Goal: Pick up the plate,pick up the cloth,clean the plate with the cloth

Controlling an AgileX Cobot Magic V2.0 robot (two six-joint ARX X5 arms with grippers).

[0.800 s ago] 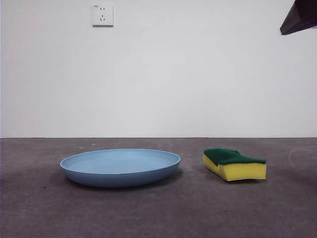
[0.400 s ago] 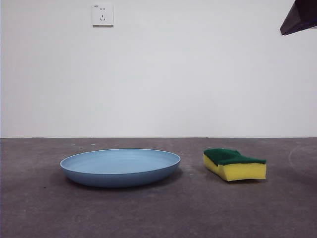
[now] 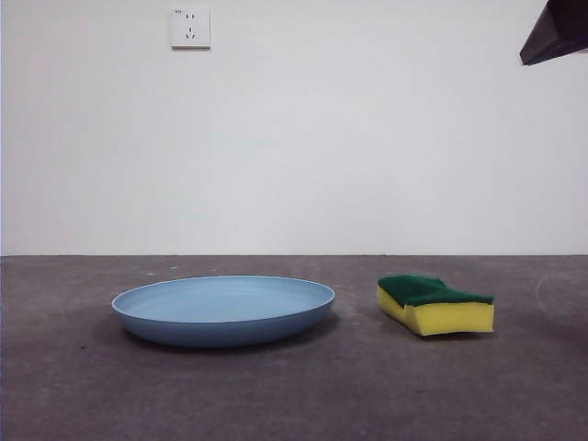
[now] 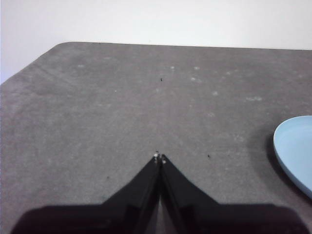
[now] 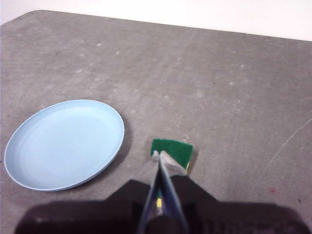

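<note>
on the front view only a socket (image 3: 190, 28) shows; right gripper (image 5: 159, 155), jaws closed, hangs above the cloth (image 5: 173, 151), beside the plate (image 5: 63, 144).

Round light-blue plate (image 3: 223, 310): smooth, matt, plastic-looking, faint concentric rings on the inner face. Rectangular sponge block (image 3: 435, 305): porous yellow foam under a dark green fibrous scouring layer. Dark grey bench (image 3: 294, 395): matt, rough-grained, with pale scuff marks. Black left hand (image 4: 159, 158) and right hand (image 5: 158, 155): smooth, slightly glossy.
</note>
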